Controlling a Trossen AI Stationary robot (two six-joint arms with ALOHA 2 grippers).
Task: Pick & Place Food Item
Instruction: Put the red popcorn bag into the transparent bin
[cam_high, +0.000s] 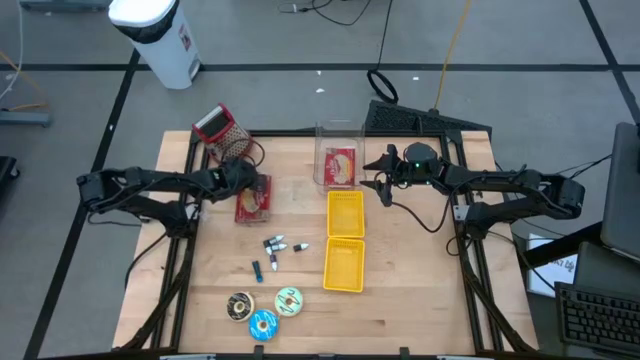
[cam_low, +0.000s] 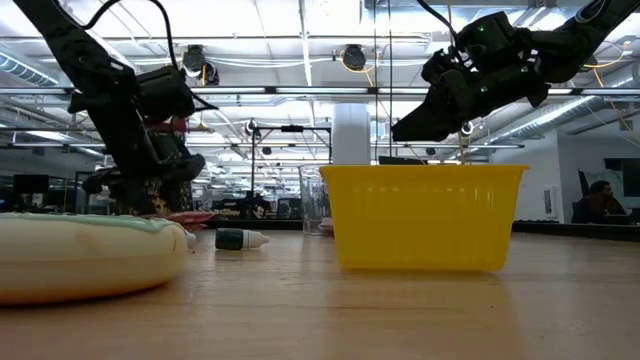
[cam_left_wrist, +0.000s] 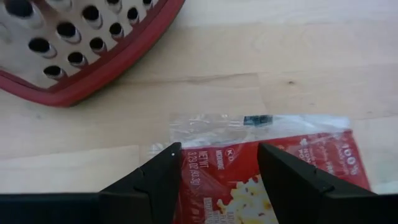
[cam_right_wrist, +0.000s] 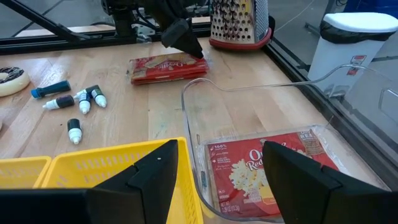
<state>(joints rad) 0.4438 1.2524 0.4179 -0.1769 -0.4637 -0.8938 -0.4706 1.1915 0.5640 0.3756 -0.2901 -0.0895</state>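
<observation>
Popcorn bags are the food here: one red bag (cam_high: 253, 200) lies flat on the wooden table (cam_high: 400, 290), at about nine o'clock from the table's middle, and a second bag (cam_high: 340, 167) lies inside a clear bin (cam_high: 338, 130) at twelve o'clock. The left gripper (cam_high: 243, 178) is low over the first bag's far end, its fingers (cam_left_wrist: 163, 180) spread to either side of the wrapper and not closed on it. A red-rimmed grater (cam_high: 214, 126) stands just beyond, toward eleven o'clock. The right gripper (cam_high: 384, 178) hangs above the table at the bin's three o'clock side, fingers apart and holding nothing. Two yellow baskets (cam_high: 345, 237) sit at the centre.
</observation>
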